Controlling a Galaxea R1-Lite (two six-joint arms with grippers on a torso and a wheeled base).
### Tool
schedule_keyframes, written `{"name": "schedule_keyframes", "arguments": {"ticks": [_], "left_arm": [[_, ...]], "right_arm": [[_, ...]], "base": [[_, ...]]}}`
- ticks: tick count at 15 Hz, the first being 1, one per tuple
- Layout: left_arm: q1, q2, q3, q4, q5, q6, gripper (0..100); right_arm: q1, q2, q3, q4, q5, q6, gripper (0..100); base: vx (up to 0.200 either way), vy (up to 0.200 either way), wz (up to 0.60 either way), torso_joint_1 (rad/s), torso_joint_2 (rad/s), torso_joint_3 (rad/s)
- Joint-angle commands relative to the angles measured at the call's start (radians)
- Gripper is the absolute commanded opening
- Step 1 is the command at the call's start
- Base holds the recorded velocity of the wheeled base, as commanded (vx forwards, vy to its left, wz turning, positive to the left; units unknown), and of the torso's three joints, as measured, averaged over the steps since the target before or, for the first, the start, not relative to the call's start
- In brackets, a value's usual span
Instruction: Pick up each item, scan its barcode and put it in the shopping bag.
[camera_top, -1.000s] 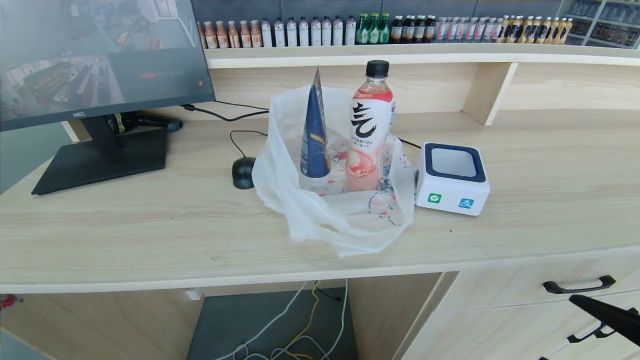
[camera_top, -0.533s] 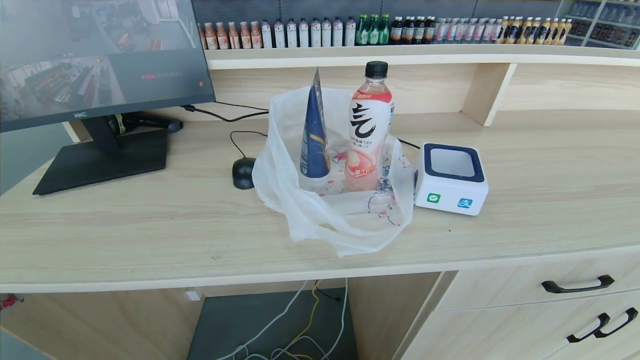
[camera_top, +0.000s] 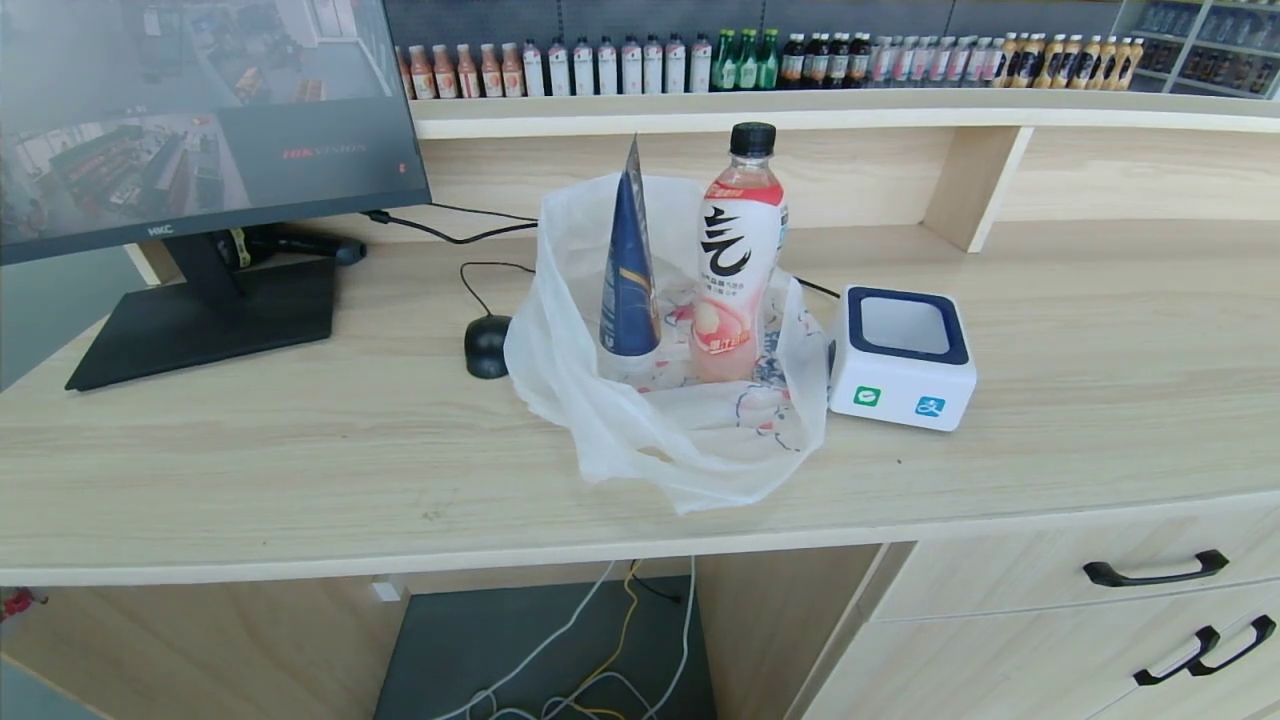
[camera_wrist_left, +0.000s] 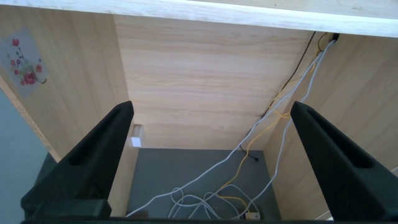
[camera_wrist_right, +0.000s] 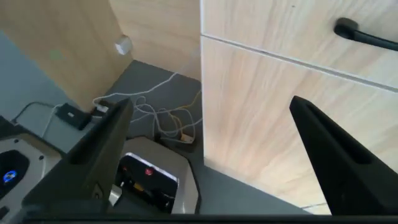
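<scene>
The white shopping bag (camera_top: 690, 450) stands mid-way along the desk (camera_top: 300, 450), holding an upright pink drink bottle (camera_top: 738, 260) with a blue tube (camera_top: 628, 285) at its left, the scanner (camera_top: 903, 357) just right, while the left gripper (camera_wrist_left: 211, 109) and right gripper (camera_wrist_right: 211, 102) hang below desk level, jaws released.

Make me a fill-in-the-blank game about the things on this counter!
The pink drink bottle has a ____ cap.
Beside it in the shopping bag stands a ____ tube.
The white scanner box sits on the robot's ____ of the bag.
The mouse lies between the bag and the ____.
Missing words: black, blue, right, monitor.
</scene>
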Motion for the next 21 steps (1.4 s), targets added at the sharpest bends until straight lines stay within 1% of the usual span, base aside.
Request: {"name": "schedule_keyframes", "arguments": {"ticks": [1,2,3,4,5,6,7,8,9,10,12,13,14,16,19,21], "left_arm": [[0.000,0.000,0.000,0.000,0.000,0.000,100],[0.000,0.000,0.000,0.000,0.000,0.000,100],[0.000,0.001,0.000,0.000,0.000,0.000,100],[0.000,0.000,0.000,0.000,0.000,0.000,100],[0.000,0.000,0.000,0.000,0.000,0.000,100],[0.000,0.001,0.000,0.000,0.000,0.000,100],[0.000,0.001,0.000,0.000,0.000,0.000,100],[0.000,0.001,0.000,0.000,0.000,0.000,100],[0.000,0.000,0.000,0.000,0.000,0.000,100],[0.000,0.001,0.000,0.000,0.000,0.000,100],[0.000,0.001,0.000,0.000,0.000,0.000,100],[0.000,0.000,0.000,0.000,0.000,0.000,100],[0.000,0.000,0.000,0.000,0.000,-0.002,100],[0.000,0.000,0.000,0.000,0.000,-0.002,100],[0.000,0.000,0.000,0.000,0.000,-0.002,100],[0.000,0.000,0.000,0.000,0.000,0.001,100]], "right_arm": [[-0.201,0.041,0.000,0.000,-0.004,-0.006,100],[-0.298,-0.043,0.000,0.000,-0.006,-0.001,100],[-0.330,-0.062,0.000,0.000,-0.006,0.002,100],[-0.394,-0.106,0.000,0.000,-0.003,0.007,100],[-0.394,-0.106,0.000,0.000,-0.003,0.007,100],[-0.383,-0.163,0.000,0.000,0.011,0.008,100],[-0.374,-0.185,0.000,0.002,0.029,0.008,100],[-0.371,-0.215,0.003,0.000,0.072,0.007,100],[-0.373,-0.217,0.005,0.000,0.086,0.005,100],[-0.373,-0.217,0.019,-0.031,0.083,-0.001,100],[-0.373,-0.217,0.057,-0.156,0.082,-0.033,100],[-0.373,-0.217,0.057,-0.172,0.082,-0.055,100],[-0.373,-0.217,0.057,-0.163,0.082,-0.063,100],[-0.373,-0.217,0.057,-0.071,0.062,-0.053,100],[-0.373,-0.217,0.057,-0.071,0.046,-0.023,100],[-0.373,-0.217,0.057,-0.071,0.043,-0.013,100]], "base": [[0.000,0.000,0.00,0.000,0.00,0.000],[0.000,0.000,0.00,0.000,0.00,0.000],[0.000,0.000,0.00,0.000,0.00,0.000],[0.000,0.000,0.00,0.000,0.00,0.000],[0.000,0.000,0.00,0.000,0.00,0.000],[0.000,0.000,0.00,0.000,0.00,0.000],[0.000,0.000,0.00,0.000,0.00,0.000],[0.000,0.000,0.00,0.000,0.00,0.000],[0.000,0.000,0.00,0.000,0.00,0.000],[0.000,0.000,0.00,0.000,0.00,0.000],[0.000,0.000,0.00,0.000,0.00,0.000],[0.000,0.000,0.00,0.000,0.00,0.000],[0.000,0.000,0.00,0.000,0.00,0.000],[0.000,0.000,0.00,0.000,0.00,0.000],[0.000,0.000,0.00,0.000,0.00,0.000],[-0.200,0.000,0.00,0.000,0.00,0.000]]}}
